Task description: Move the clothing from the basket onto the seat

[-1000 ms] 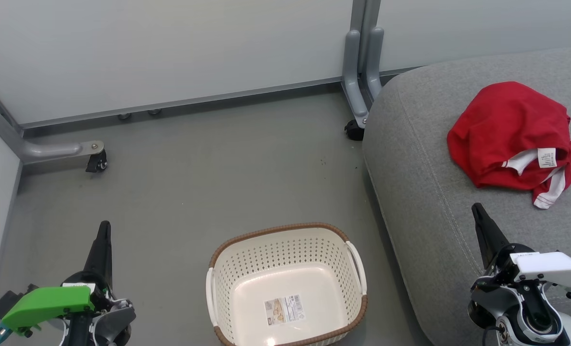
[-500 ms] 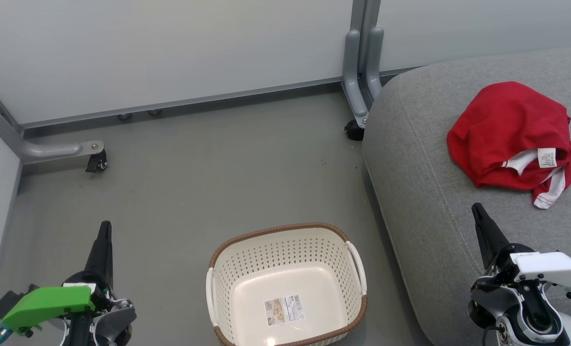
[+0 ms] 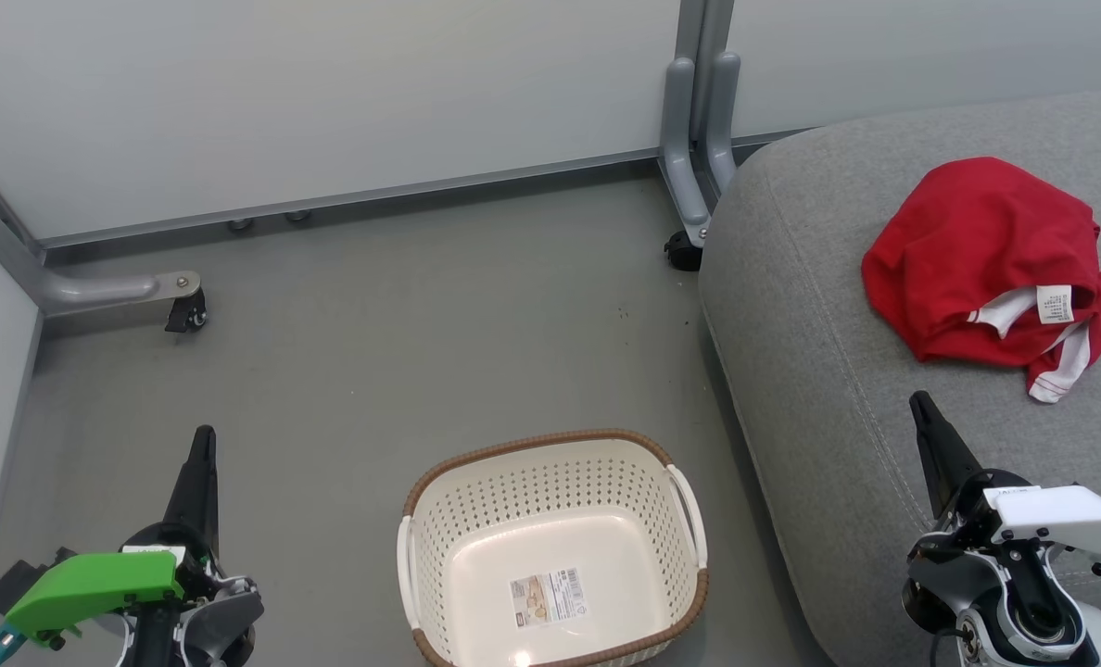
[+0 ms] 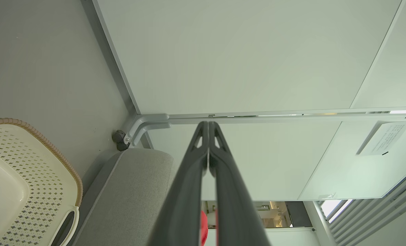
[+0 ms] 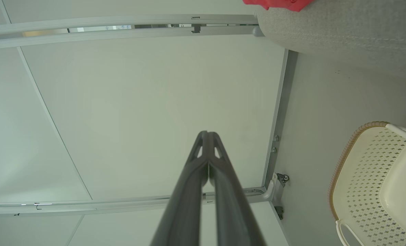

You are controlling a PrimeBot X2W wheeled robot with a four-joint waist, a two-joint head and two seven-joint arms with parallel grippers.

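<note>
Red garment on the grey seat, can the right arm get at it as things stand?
Probably yes. The right tool, shut, sits just short of the red garment, and only bare cushion of the seat shows between them. It would have to open first.

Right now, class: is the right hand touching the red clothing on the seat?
Apart. In the head view, a strip of bare grey seat separates the right hand from the clothing lying farther up the cushion.
</note>
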